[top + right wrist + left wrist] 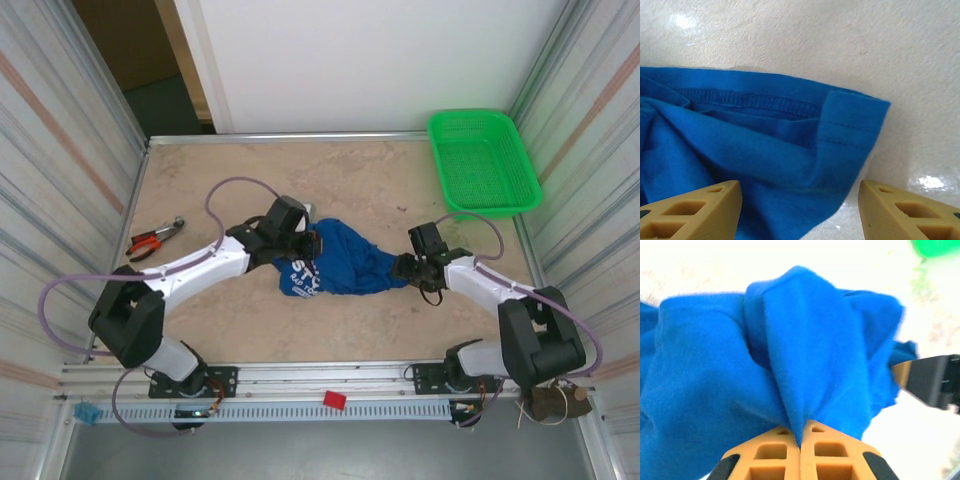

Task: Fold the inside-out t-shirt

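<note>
Evidently limp and light, the inside-out t-shirt (345,262) bunches where the left gripper (800,442) pinches it tight; the right gripper (800,202) gapes around the hemmed corner just ahead, not yet a hold.

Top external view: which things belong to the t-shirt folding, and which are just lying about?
In the job: blue t-shirt; left gripper, jaws shut on it; right gripper, jaws open at its hem.
Lying about: green basket; red-handled pliers; small red block on the front rail.

There is one t-shirt (335,262), one basket (470,116) far right and one pair of pliers (153,240) at left. One red block (334,400) sits near. Grippers number two: left gripper (800,440), right gripper (800,205).
</note>
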Tool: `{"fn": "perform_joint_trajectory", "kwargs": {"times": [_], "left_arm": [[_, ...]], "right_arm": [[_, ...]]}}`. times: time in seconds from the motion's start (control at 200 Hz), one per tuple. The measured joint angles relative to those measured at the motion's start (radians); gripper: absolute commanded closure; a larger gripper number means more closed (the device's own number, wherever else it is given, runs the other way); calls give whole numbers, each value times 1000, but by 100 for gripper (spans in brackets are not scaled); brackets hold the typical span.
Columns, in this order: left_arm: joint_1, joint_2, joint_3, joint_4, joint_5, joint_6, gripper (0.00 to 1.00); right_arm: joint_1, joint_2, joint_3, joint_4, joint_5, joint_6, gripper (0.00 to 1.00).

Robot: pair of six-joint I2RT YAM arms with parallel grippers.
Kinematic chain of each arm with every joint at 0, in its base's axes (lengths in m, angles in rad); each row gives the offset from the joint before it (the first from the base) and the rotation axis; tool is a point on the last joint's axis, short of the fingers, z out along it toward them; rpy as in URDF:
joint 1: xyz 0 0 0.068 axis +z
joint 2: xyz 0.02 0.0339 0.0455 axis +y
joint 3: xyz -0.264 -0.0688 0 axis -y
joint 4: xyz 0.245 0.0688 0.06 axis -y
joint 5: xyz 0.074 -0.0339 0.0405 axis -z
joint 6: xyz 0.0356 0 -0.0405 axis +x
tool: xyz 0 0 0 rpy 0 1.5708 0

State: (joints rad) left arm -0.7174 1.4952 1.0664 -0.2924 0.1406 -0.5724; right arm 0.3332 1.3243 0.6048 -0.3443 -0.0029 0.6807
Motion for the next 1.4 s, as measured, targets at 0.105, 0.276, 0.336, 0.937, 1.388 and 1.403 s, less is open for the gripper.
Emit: {"fn": "perform_joint_trajectory", "kwargs": {"times": [0.105, 0.276, 0.336, 0.937, 1.388, 1.403], "left_arm": [[38, -47, 98, -38, 58, -1, 96], [69, -123, 237, -61, 133, -6, 96], [68, -143, 250, -55, 160, -14, 96], [68, -146, 216, -48, 230, -77, 97], [81, -129, 212, -47, 216, -79, 45], [87, -130, 209, -48, 212, -77, 45]], "right_arm": [[3, -50, 15, 0, -23, 0, 35], [42, -207, 82, 29, -114, -8, 34], [71, -249, 114, 44, -142, -10, 34], [429, -224, 423, 53, -79, -294, 34], [416, -106, 552, -49, -6, -383, 100], [404, -121, 552, -58, -13, -383, 100]]}}
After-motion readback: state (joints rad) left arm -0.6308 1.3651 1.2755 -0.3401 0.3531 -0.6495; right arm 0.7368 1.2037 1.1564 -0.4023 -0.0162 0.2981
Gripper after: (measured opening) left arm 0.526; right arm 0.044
